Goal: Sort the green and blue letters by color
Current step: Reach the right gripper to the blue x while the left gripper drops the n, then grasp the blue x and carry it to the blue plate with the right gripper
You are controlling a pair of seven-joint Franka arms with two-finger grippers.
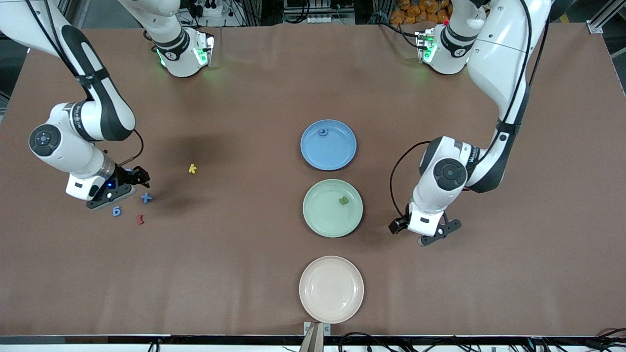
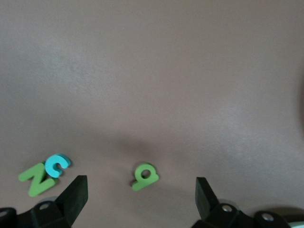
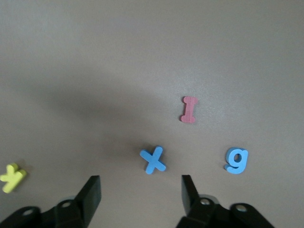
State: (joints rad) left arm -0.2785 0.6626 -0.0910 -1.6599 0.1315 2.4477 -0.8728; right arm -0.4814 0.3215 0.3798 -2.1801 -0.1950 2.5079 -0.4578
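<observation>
Nearest the front camera: pink plate [image 1: 331, 289], w/ green plate [image 1: 332, 208] farther back, then blue plate [image 1: 328, 144], all in one line mid-counter [image 1: 244, 274]. Green plate holds one olive green letter [image 1: 343, 200]; blue plate holds one small blue piece [image 1: 323, 131] near its rim toward the bases.

Right gripper [image 1: 128, 188] sits low over the counter at the right arm's end, fingers [image 3: 90, 194] part open, nothing between them. Blue x [image 3: 153, 159] lies flat just beside the fingertips, untouched, its arms diagonal to the finger line. Blue g [image 3: 236, 160] lies flat near it, nearer the front camera; dark red piece [image 3: 189, 109] has its long axis running away from the gripper. Yellow k [image 1: 192, 168] lies apart, toward the plates.

Left gripper [image 1: 430, 234] moves over the counter beside the green plate, fingers [image 2: 76, 192] wide open, empty. Its wrist view shows green 9-like piece [image 2: 144, 176] between the fingertips' line, plus green Z [image 2: 34, 178] touching blue c [image 2: 57, 165].
</observation>
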